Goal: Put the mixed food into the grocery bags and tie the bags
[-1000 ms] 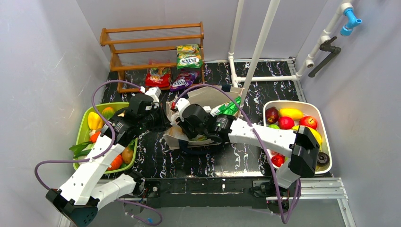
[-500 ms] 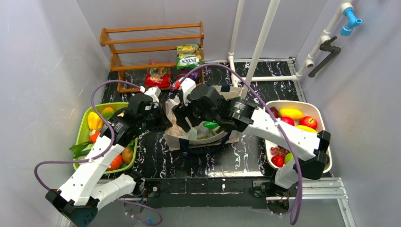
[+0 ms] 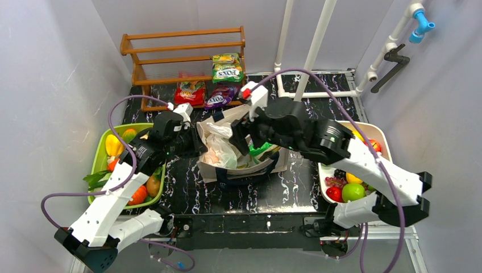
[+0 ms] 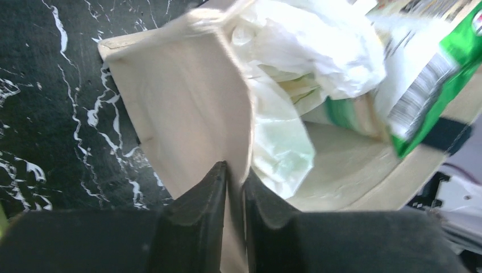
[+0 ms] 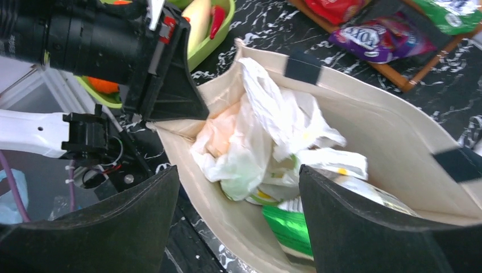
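The canvas tote stands open in the middle of the black marbled table. The left gripper is at the tote's left wall. In the left wrist view its two fingers are pressed together on the upper edge of this beige wall, so it pinches the cloth. Inside the tote lies the white plastic bag, crumpled, and beside it, toward the tote's right side, there is a green snack packet. The right gripper hangs above the tote's mouth with its fingers spread wide and holds nothing; the plastic bag and the packet are below it. To the left of the tote is the green tray, with a yellow pepper and other vegetables. To the right of the tote is the white tray with fruit, among them a green apple. Behind the tote a wooden rack carries a red packet, a purple packet and a green Fox's packet
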Motion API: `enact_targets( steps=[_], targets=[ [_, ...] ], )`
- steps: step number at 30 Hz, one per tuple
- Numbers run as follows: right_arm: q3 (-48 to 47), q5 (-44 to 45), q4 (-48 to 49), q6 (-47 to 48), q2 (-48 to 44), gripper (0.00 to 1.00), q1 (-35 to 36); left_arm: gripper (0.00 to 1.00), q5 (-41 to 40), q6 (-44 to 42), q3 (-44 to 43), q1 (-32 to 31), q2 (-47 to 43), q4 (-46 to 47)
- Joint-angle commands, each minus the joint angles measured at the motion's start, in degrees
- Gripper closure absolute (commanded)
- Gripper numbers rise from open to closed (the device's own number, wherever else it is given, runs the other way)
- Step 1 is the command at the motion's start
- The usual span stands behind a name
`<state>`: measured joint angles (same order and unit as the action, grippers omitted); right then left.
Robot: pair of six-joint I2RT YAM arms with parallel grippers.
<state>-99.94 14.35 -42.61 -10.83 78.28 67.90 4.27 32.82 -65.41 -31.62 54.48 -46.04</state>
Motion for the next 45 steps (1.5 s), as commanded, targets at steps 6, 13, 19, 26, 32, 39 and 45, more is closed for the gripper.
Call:
enact_targets(
  steps=[6, 13, 19, 26, 32, 39, 45],
  targets=[
    [14.8, 10.3, 10.6, -0.6, -13.8, 0.13, 0.1, 0.44, -1.7, -0.8, -6.7, 0.2, 0.1, -1.7],
    [20.5, 16.0, 13.2, -1.5, -20.0, 0.14, 0.2, 0.02, -3.2, -2.0, -14.2, 0.2, 2.0, -5.4],
    [23.3, 19.5, 12.9, -3.3, -24.9, 0.14, 0.0, 0.02, -10.0, -3.9, -20.8, 0.2, -1.1, -9.1],
    [25.1, 22.6, 13.5, -7.1, -29.5, 0.15, 0.1, 0.02, -16.4, -8.2, -27.2, 0.2, -6.9, -9.2],
    [22.7, 24.8, 8.7, -11.2, -30.4, 0.14, 0.1, 0.02, -22.5, -12.4, -24.7, 0.2, -14.7, -8.9],
    [22.8, 27.7, 1.5, -18.0, -32.2, 0.11, 0.1, 0.02, -28.7, -11.5, -14.7, 0.2, -25.2, -12.0],
    [30.2, 27.5, -3.4, -23.7, -38.1, 0.10, 0.1, 0.02, -29.9, -10.6, -2.7, 0.2, -34.1, -12.8]
  ],
)
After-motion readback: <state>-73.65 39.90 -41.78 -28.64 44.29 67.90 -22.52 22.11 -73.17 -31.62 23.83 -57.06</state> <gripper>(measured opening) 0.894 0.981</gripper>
